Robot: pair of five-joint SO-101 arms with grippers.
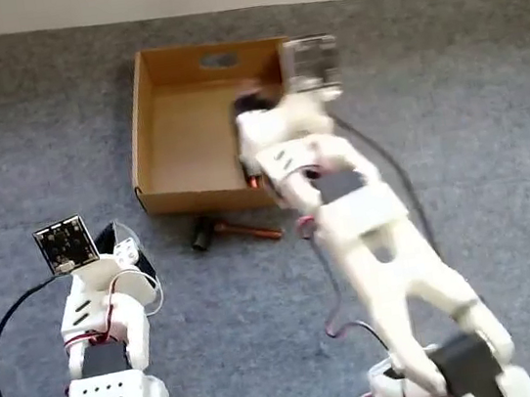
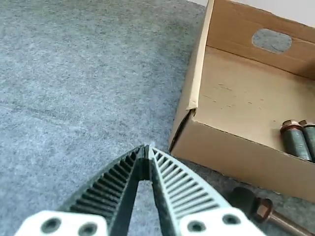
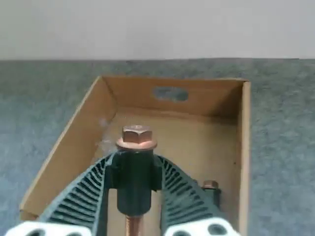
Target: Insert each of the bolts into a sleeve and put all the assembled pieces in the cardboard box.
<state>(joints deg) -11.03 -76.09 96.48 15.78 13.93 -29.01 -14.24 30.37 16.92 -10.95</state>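
Right pincer [image 3: 135, 164] gripped a sleeved bolt [image 3: 136, 140] over the cardboard box [image 3: 216, 98], likely to release next; left pincer [image 2: 146, 152] closed, empty

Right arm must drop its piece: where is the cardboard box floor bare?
Bare: the cardboard box floor along the handle-hole wall and toward the left arm. Crowded: assembled pieces by the near wall, right arm's side.
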